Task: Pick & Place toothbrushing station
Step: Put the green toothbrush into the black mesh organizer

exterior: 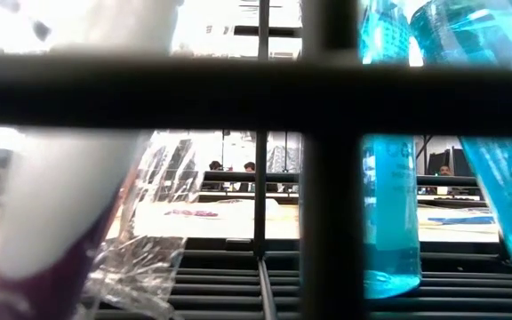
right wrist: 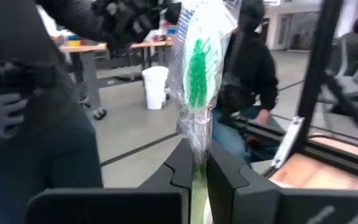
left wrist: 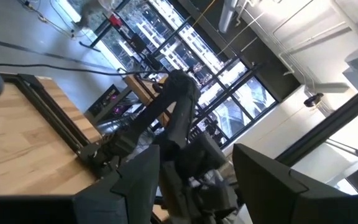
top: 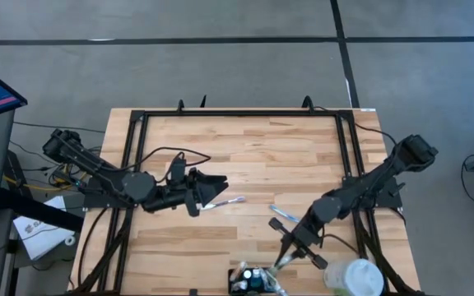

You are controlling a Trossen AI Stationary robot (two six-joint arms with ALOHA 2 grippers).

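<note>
Your right pincer (top: 280,261) is over the near edge of the worktop (top: 245,156), just right of centre, and it's clamped on a green toothbrush (right wrist: 196,74) in clear wrap. In the right wrist view you can see the handle pinched between the two dark fingers (right wrist: 225,174), with the wrapped brush head sticking up past them. The pincer tip sits right over the toothbrushing station (top: 252,281), the low black holder at the very near edge, already with a few bits in it. I can't tell if the brush is touching the station or is somewhere above it.

Just right of the station there's a white round container (top: 355,277), also at the near edge. Two more wrapped toothbrushes lie loose on the wood: one (top: 223,201) around the middle, one (top: 283,214) a bit further right, close to your right arm.

Your left pincer (top: 212,187) hangs over the left-middle of the worktop with its fingers apart, holding nothing.

The low view is mostly blocked by black bars, blue bottles (exterior: 389,213) and a white tube.
</note>
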